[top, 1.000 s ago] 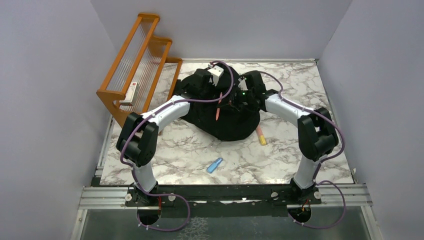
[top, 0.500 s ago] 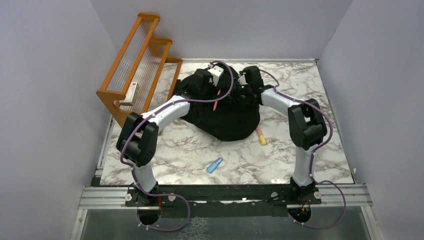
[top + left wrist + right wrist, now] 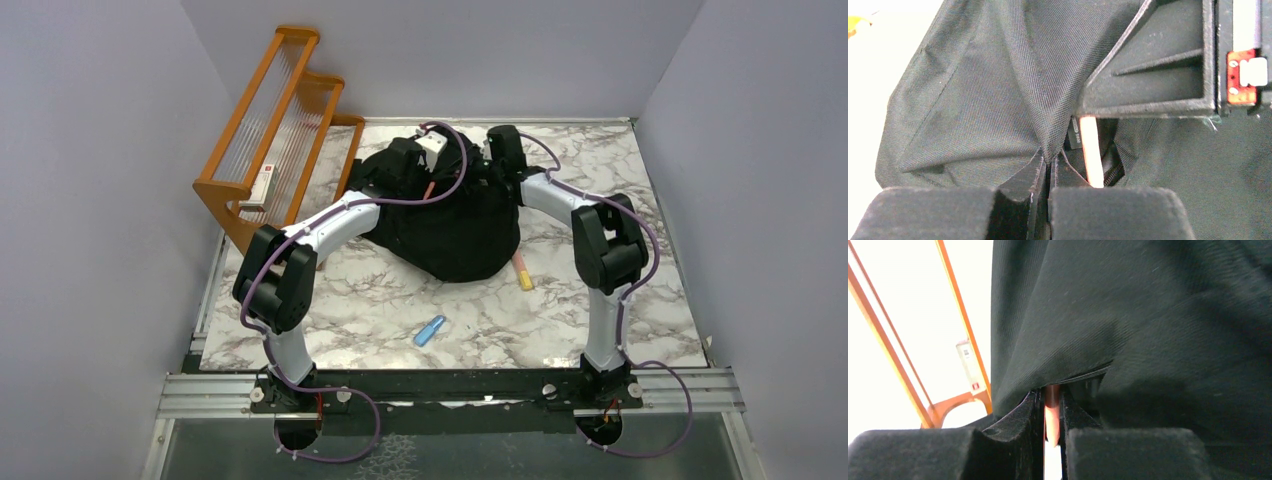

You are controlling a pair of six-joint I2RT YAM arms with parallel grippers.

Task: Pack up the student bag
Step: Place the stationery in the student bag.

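Pen [image 3: 1052,415] tip — unseen beneath student bag [image 3: 1158,330] fabric

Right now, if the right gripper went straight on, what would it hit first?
Most likely the bag: its black fabric hangs just ahead of the right gripper, which is shut on a pen aimed under the fabric's edge. Depth is unclear.

I'm counting one backpack [image 3: 450,235], one wooden rack [image 3: 268,130], one orange pen [image 3: 1089,150], one yellowish marker [image 3: 521,271], one blue tube [image 3: 430,330], one white box [image 3: 262,186].
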